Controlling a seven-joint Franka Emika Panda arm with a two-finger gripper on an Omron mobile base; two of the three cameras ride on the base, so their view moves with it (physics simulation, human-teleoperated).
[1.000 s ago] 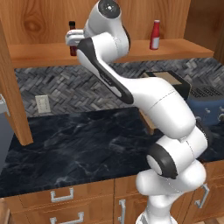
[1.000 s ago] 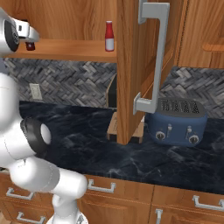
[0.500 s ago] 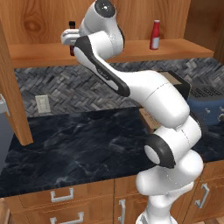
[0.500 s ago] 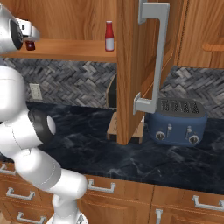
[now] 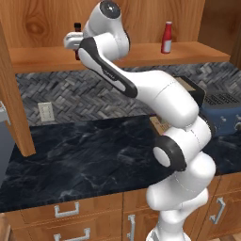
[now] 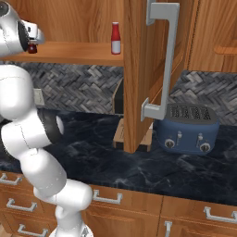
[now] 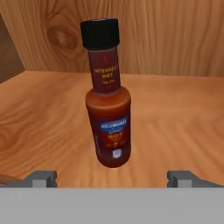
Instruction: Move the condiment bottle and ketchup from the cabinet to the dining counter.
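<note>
Where the hand view is centred, the condiment bottle (image 7: 108, 105) is seen upright on the smooth, grained wooden shelf of the cabinet (image 7: 175, 118): a glossy brown-red body, a narrow neck, a ribbed black cap and a printed label. At the bottom of that frame the gripper (image 7: 111, 178) is spread wide, one grey fingertip (image 7: 41, 178) at lower left and the other at lower right, with the bottle between them but grasped by neither; bare shelf is left on both sides of it. At the upper left of the left base view the bottle (image 5: 76, 29) is partly hidden behind the white hand. Further right along the same shelf, well apart, the ketchup (image 5: 166, 37) stands upright with its pale tapered top. Below, a grey herringbone tile wall (image 5: 70, 94) and a black veined countertop (image 5: 84, 155) are seen, with a blue toaster (image 6: 187, 129) beside the open door's silver bar handle (image 6: 169, 60) in the right base view.
</note>
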